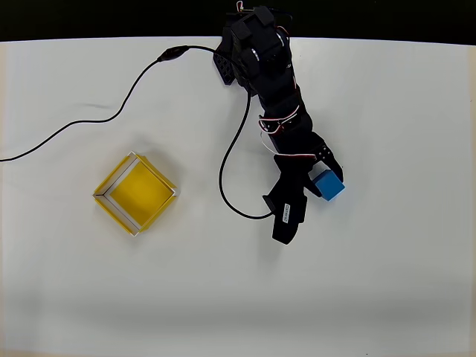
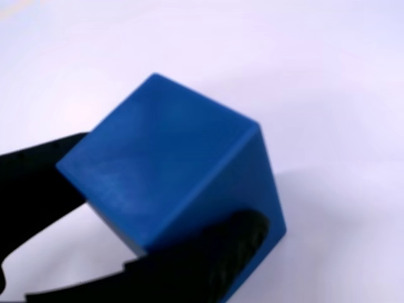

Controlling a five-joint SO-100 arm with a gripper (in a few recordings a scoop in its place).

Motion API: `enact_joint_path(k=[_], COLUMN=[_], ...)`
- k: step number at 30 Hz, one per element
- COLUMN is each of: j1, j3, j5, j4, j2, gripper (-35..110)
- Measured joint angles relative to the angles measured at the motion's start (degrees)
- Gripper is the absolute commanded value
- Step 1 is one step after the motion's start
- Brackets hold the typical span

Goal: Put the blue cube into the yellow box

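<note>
Blue cube [image 2: 170,170], solid, matte and bright, sits tilted between the black fingers [image 2: 214,265] of the hand [image 1: 316,186], which is closed on it over the white table [image 1: 401,282], well right of the yellow box [image 1: 135,193].

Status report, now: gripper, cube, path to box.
Gripper shut on blue cube. Yellow box lies left in the overhead view. Black cable between.

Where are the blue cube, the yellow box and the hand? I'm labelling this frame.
blue cube [image 1: 329,184]: overhead view, top face.
yellow box [image 1: 120,170]: overhead view, upper-left wall.
hand [image 1: 318,183]: overhead view, midway between fingertips.
</note>
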Motion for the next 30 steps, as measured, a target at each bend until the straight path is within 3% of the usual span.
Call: enact_joint_path(k=[9, 23, 30], j1=[15.21, 45.79, 57.39], j3=[-10.28, -33.84, -37.00], j5=[-8.35, -6.94, -3.69], j4=[6.24, 15.21, 19.34], j2=[5.45, 0.09, -1.67], gripper=[14, 14, 14])
